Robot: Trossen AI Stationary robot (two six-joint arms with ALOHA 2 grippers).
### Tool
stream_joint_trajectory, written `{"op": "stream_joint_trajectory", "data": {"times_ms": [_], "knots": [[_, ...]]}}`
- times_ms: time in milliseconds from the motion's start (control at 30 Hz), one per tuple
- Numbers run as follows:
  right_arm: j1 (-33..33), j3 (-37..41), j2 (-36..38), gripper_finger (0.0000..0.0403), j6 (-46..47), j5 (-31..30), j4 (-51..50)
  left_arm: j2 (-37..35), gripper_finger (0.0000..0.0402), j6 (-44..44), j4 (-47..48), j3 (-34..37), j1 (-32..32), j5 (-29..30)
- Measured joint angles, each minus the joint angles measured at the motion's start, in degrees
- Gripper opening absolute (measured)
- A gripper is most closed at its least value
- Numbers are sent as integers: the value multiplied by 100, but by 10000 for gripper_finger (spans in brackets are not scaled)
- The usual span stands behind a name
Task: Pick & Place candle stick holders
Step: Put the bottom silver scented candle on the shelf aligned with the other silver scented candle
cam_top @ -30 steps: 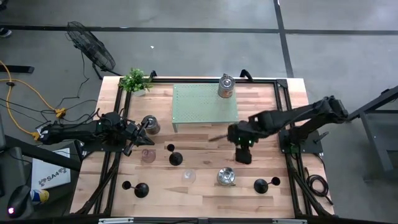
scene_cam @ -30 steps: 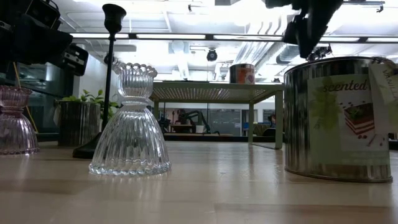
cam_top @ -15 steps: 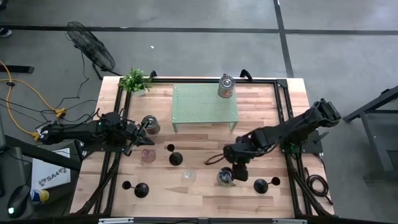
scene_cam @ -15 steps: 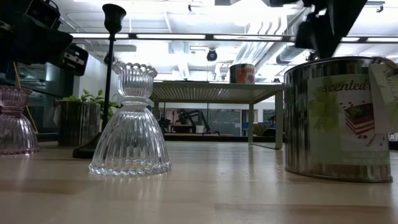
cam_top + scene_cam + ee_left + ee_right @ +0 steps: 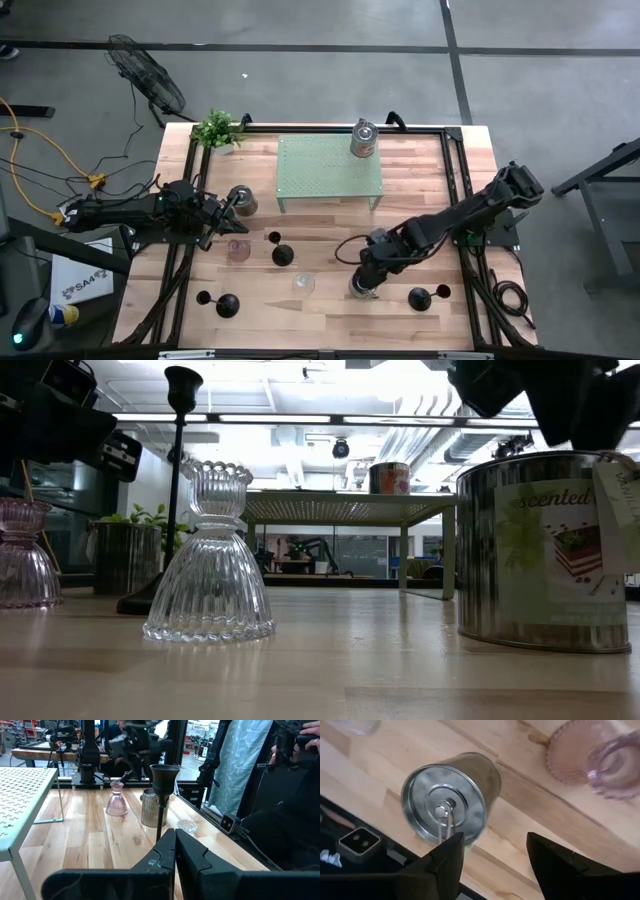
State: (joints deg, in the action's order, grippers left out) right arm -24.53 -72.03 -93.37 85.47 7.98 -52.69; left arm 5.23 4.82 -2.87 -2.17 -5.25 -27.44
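Hovering with jaws spread over the lidded tin, the right gripper is judged misdirected; realignment over the candle stick holder alongside is advised.

Three matching black candle stick holders stand upright on the bench, each with a round domed base, thin stem and tiny top cup. One stands near the centre, another toward seven o'clock, and the third toward five o'clock, all well apart.
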Motion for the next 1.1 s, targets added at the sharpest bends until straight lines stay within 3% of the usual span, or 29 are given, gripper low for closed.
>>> {"op": "stream_joint_trajectory", "data": {"times_ms": [733, 1100], "knots": [[-84, -7, -537, 204, 390, -225, 47, 0, 0, 0, 4, 0, 0, 2], [-81, -8, -544, 119, 208, -335, 52, -2, 0, 0, 4, 0, 2, 2]]}}
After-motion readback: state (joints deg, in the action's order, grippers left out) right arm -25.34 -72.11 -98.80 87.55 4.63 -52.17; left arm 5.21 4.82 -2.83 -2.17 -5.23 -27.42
